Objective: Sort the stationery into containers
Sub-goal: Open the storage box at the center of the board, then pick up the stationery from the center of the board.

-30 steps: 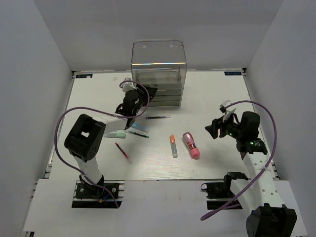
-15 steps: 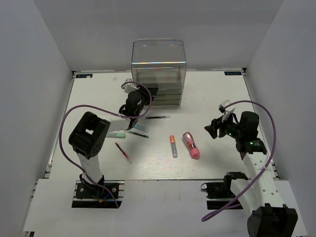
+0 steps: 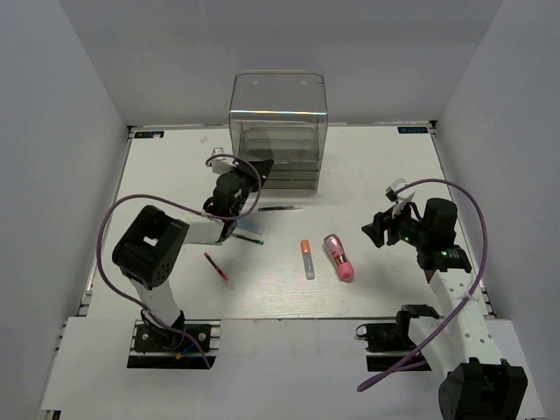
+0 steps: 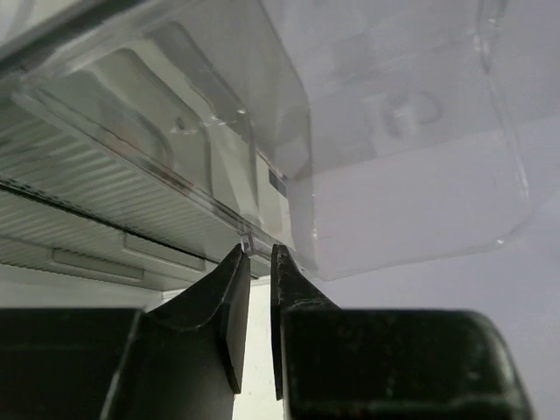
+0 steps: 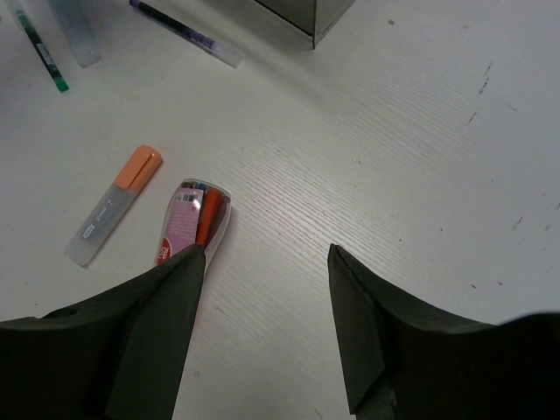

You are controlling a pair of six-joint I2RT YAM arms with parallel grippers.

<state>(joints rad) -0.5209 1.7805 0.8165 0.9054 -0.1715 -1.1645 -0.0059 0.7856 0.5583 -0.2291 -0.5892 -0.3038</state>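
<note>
- We are seeing the clear box (image 3: 278, 105) standing at the middle of the desk's (image 3: 376, 166) far edge, its grey drawers stacked inside.
- The left end effector (image 3: 261, 171) is reaching to the box's front left corner. In the left wrist view its fingers (image 4: 229, 306) are almost pressed together, pinching a thin clear lip of the box (image 4: 394, 131).
- We are finding the loose stationery lying in the desk's middle: a thin dark pen (image 3: 280, 208) nearest the box, then the orange-grey marker (image 3: 307, 259) and the pink tube (image 3: 339, 256) side by side towards the near edge.
- The red-white pen (image 3: 216, 267) is lying nearer the left edge.
- The right end effector (image 3: 374, 229) is hovering towards the right edge with its fingers spread and holding nothing, the pink tube (image 5: 194, 223) just beside one finger.
</note>
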